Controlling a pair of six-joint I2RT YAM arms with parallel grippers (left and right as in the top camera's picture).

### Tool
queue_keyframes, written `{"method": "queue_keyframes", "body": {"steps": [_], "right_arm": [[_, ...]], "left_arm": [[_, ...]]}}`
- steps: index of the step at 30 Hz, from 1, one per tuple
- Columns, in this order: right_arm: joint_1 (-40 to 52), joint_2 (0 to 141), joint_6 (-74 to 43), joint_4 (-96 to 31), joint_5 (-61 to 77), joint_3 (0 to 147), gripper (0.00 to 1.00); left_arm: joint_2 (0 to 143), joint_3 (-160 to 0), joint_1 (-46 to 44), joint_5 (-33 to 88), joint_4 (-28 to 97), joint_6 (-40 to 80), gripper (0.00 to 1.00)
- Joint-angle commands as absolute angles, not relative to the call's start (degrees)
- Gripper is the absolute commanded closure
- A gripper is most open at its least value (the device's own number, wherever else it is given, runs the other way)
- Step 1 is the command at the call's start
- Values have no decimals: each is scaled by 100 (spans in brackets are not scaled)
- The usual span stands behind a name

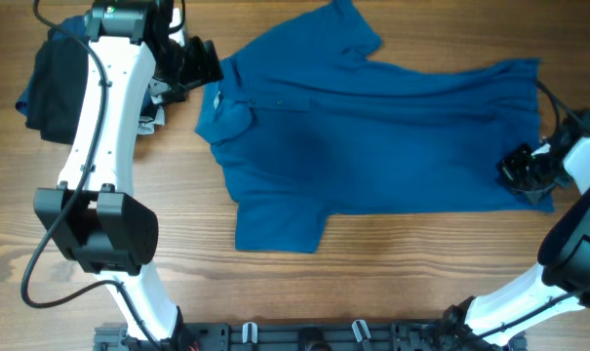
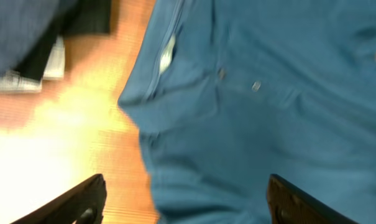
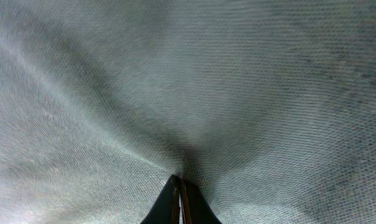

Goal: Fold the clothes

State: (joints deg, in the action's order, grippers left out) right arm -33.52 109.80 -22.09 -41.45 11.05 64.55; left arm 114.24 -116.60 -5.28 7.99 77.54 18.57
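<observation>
My right hand [image 3: 180, 194] is clenched on the hem [image 1: 529, 107] of the medium-blue short-sleeved polo shirt [image 1: 373, 127]. The shirt lies spread flat across the brown wooden table [image 1: 392, 283], collar [image 1: 226, 107] towards my left side and hem towards my right. Creases fan out from the pinch, so I judge the bite to be small, perhaps only the upper layer or a thin ridge of cloth. If I lift or pull from here, that ridge may slide out. The front could also peel off the back, and the fold would come up crooked.

My left hand [image 2: 188, 205] hangs released over the collar and button placket [image 2: 237, 84], fingers wide apart, holding nothing. That view is blurred, so I cannot tell how close the hand is to the cloth. If it closes off-centre it may catch the collar flap alone. The two ends would then rise unevenly and drag the shirt sideways.

The heap of black and dark-blue garments [image 1: 46, 83] sits just beside my left arm [image 1: 104, 127], and a careless sweep there could snag it.
</observation>
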Motion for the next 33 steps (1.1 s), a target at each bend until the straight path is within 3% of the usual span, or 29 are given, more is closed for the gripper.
{"method": "queue_keyframes", "body": {"steps": [1, 7, 9, 11, 13, 14, 15, 16, 17, 18, 19, 24, 33], "right_arm": [[-3911, 11559, -2252, -4471, 12, 5666, 96], [-3924, 10110, -2416, -4742, 10, 5666, 96], [-3924, 9358, -2408, -4733, 204, 5666, 91], [-3922, 8788, -2344, -4652, 591, 5666, 80], [-3922, 8307, -2058, -4329, 1260, 5669, 55], [-3922, 8121, -2056, -4165, 1584, 5699, 44], [-3922, 8001, -2056, -4038, 1824, 5767, 33], [-3918, 7937, -2062, -3918, 1920, 5813, 28], [-3918, 7898, -2147, -3653, 1944, 5819, 8], [-3918, 7898, -2191, -3553, 1942, 5819, 1], [-3918, 7913, -2287, -3546, 1938, 5817, 0], [-3918, 7940, -2314, -3553, 1935, 5817, 0], [-3918, 7940, -2311, -3553, 1935, 5817, 0]], "left_arm": [[11459, -11618, -530, 784, 8064, 1872, 21], [11459, -11598, -679, 786, 8283, 1872, 20], [11459, -11570, -792, 786, 8302, 1872, 19], [11459, -11550, -895, 786, 8228, 1872, 18], [11454, -11550, -1039, 790, 7754, 1813, 13], [11454, -11550, -1114, 803, 7459, 1686, 3], [11459, -11550, -1253, 812, 6904, 1516, 1], [11493, -11550, -1330, 810, 6539, 1496, 12], [11526, -11550, -1424, 838, 6075, 1503, 40], [11598, -11550, -1516, 856, 5688, 1540, 69], [11671, -11550, -1608, 854, 5363, 1546, 85], [12442, -11550, -1876, 810, 3977, 1542, 95], [14127, -11550, -1811, 810, 2388, 1542, 96]]}}
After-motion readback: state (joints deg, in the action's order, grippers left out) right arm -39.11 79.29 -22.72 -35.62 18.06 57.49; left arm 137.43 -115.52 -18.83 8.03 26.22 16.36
